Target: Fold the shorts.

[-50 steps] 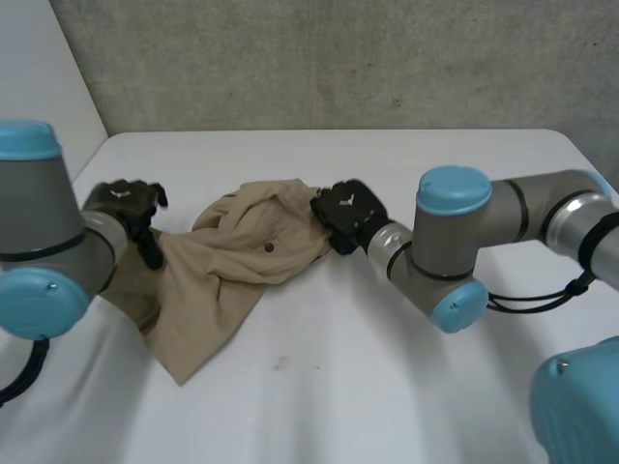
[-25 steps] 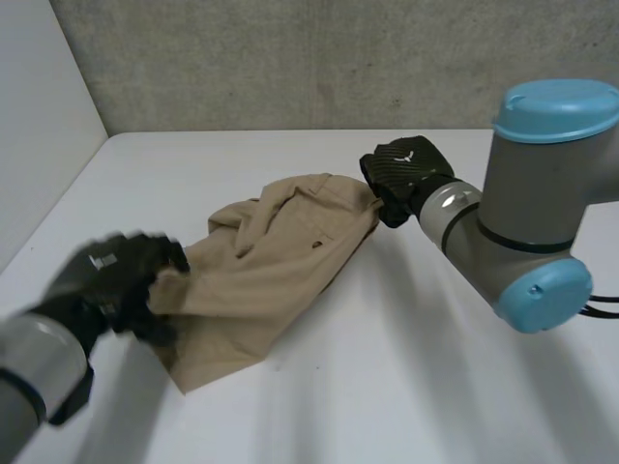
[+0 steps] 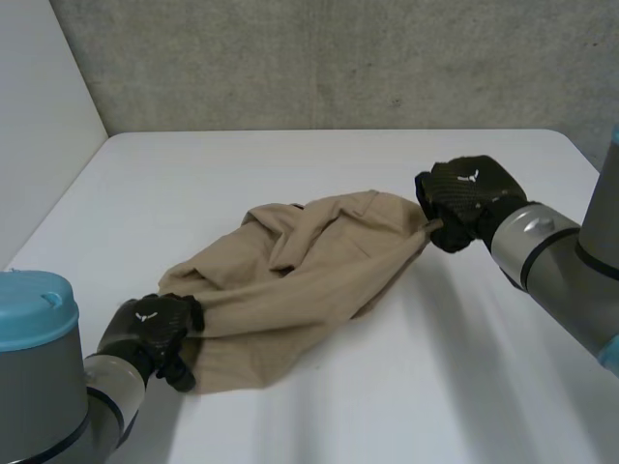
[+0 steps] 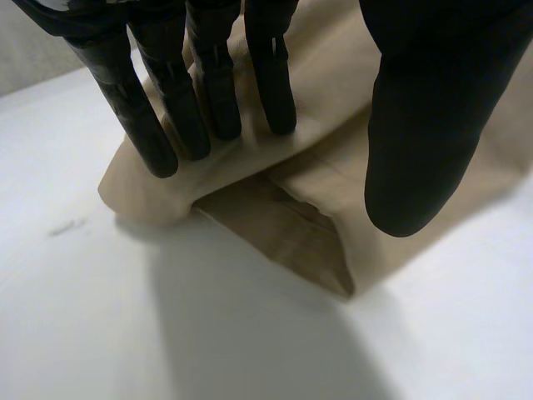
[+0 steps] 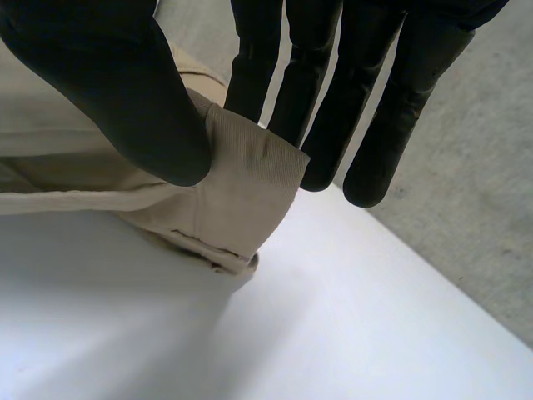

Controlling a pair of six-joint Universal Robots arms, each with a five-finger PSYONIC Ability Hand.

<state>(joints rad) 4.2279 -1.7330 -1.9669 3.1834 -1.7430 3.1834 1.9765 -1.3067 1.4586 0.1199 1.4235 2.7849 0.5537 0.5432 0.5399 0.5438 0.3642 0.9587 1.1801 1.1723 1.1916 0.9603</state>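
Observation:
The tan shorts [image 3: 309, 261] lie stretched across the white table [image 3: 455, 387] between my two hands. My left hand [image 3: 150, 331] is at the near left, its fingers and thumb open over a leg end of the shorts. In the left wrist view the fingers [image 4: 208, 92] press on a fold of the shorts [image 4: 308, 217] while the thumb [image 4: 416, 125] sits on the other side. My right hand [image 3: 469, 198] holds the far right corner. In the right wrist view its thumb [image 5: 125, 92] and fingers pinch a stitched band corner of the shorts [image 5: 241, 183], lifted slightly off the table.
A grey concrete wall [image 3: 338, 58] stands behind the table's far edge. A pale panel [image 3: 39, 145] borders the left side. My right arm [image 3: 561, 271] reaches in from the right, low over the table.
My left hand has moved, open, to the near left end of the shorts. My right hand has drawn the other end to the right. The shorts went from bunched to stretched out.

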